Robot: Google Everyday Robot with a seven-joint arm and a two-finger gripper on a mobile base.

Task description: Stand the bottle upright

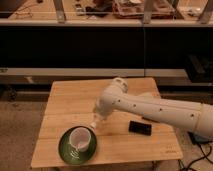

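Low over tabletop [70, 100], gripper [95, 122] sits just beside cup [80, 138], grip state can't tell; bottle can't be made out clearly, probably light slippery plastic, grasp mid-body.

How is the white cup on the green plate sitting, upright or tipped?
Upright: the cup shows its open mouth facing up on the plate. The gripper hangs close by its right rim.

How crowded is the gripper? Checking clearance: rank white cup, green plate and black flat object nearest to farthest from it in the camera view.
Gripper: over the table's front middle.
1. White cup, just front-left; green plate beneath it, too close to call.
2. Black flat object, to the image's right.
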